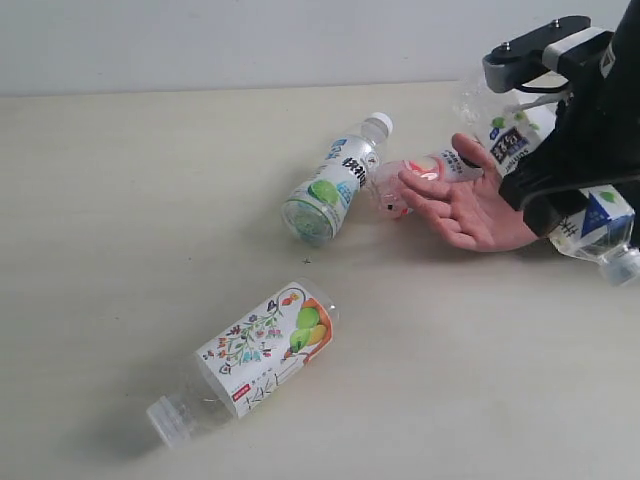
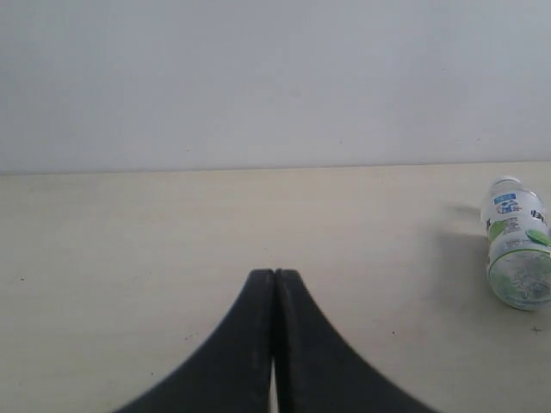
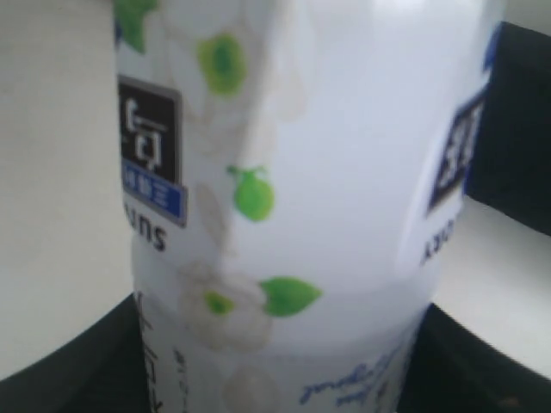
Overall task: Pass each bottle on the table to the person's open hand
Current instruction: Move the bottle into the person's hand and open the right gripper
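My right gripper (image 1: 556,172) is shut on the white-and-navy bottle (image 1: 603,222), holding it tilted, cap down, just above and behind the person's open hand (image 1: 465,205). In the right wrist view that bottle (image 3: 301,172) fills the frame between the black fingers (image 3: 77,366). The pink bottle (image 1: 430,168) lies on the table (image 1: 120,200) just behind the hand's fingers. The green-and-blue bottle (image 1: 335,180) lies left of it and shows in the left wrist view too (image 2: 516,245). The floral-and-fruit bottle (image 1: 255,355) lies near the front. My left gripper (image 2: 275,274) is shut and empty, low over bare table.
A pale wall (image 1: 250,40) runs along the table's far edge. The black right arm and its camera mount (image 1: 545,50) fill the upper right corner.
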